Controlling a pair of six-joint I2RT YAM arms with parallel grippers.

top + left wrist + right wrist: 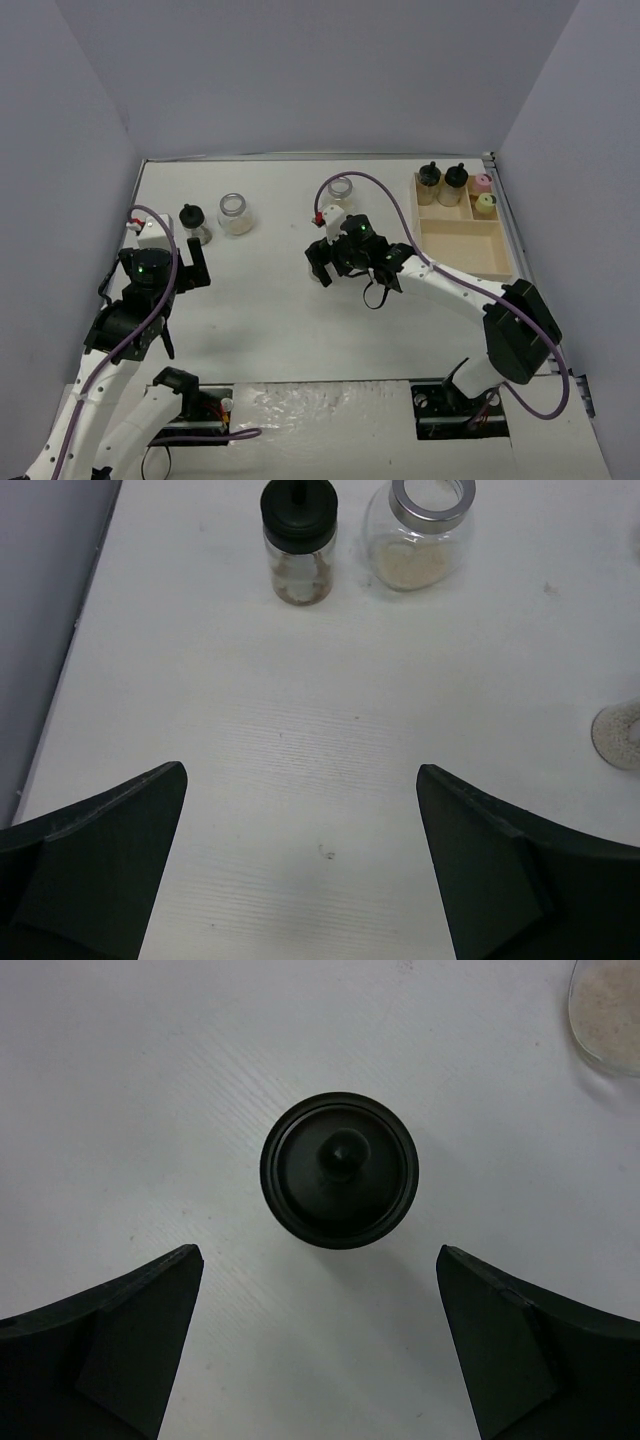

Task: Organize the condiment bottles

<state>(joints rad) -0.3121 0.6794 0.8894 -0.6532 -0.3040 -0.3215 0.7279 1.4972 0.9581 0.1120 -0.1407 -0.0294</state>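
Two black-capped condiment bottles (429,180) stand in the wooden tray (470,262) beside a pink-capped (482,183) and a yellow-capped one (485,203). My right gripper (318,1250) hangs open over the table's middle. A black-capped bottle (339,1170) stands upright just ahead of its fingers, untouched. A silver-rimmed jar (340,190) is behind it. At the left, my left gripper (300,770) is open over bare table. Well ahead of it stand a black-capped bottle (297,542) and a silver-rimmed jar (420,535).
The tray sits at the back right against the table's right edge (512,250), its large front compartment holding nothing. Grey walls (70,200) close in the left, back and right. A purple cable (400,215) loops over the right arm.
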